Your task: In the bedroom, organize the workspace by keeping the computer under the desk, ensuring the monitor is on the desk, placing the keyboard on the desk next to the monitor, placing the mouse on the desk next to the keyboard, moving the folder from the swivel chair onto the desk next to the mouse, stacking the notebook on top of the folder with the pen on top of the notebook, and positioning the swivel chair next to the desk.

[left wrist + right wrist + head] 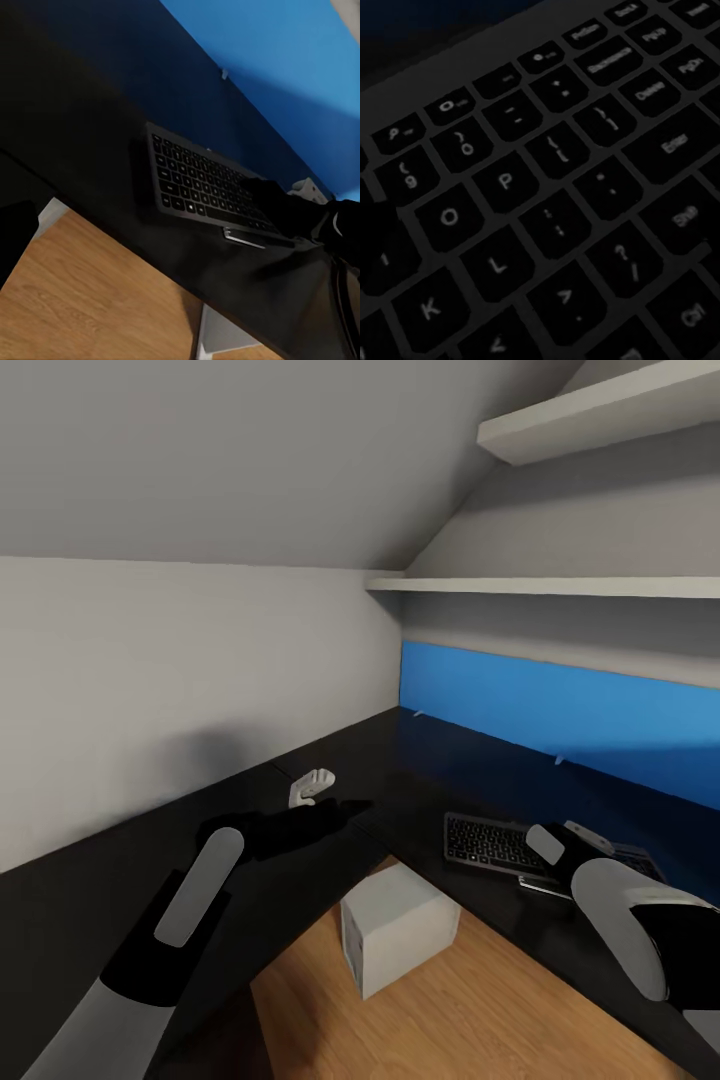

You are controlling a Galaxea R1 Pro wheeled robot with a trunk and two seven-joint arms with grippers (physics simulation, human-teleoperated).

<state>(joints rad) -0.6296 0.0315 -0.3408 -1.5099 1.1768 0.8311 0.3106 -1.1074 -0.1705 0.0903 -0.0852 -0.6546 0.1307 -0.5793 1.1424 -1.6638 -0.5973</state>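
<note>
Step in hand, judged: keyboard placement. The keyboard [505,848] already lies flat on the black top of the desk [450,780], on the wing that runs below the blue back panel [560,705], near the front edge and just beside the inner corner of the L.

Right gripper [560,850] hangs low over the right half of the keyboard; the right wrist view looks straight down onto the keys (O, P, L, K, Enter legible) at very close range. Contact or a small gap: cannot tell. Fingers of the right claw are hidden behind the wrist in the head view, so spread or pressed together cannot be told.

Left arm is stretched out over the other wing of the desk; its dark gripper [335,812] ends near the inner corner, close to a small white object [310,786] on the desk top, which is too small to identify. Left claw reads as a dark wedge against the black top; its state cannot be told either.

The computer [395,930] stands on the wood floor [480,1010] in the knee space at the corner, under the desk edge.

Next move calls for, as a judgement:
- settling whether the keyboard needs a final nudge, since the monitor it should sit beside is out of frame
- lifting the right arm straight up so the keyboard is not dragged
- turning the base towards the remaining items
</note>
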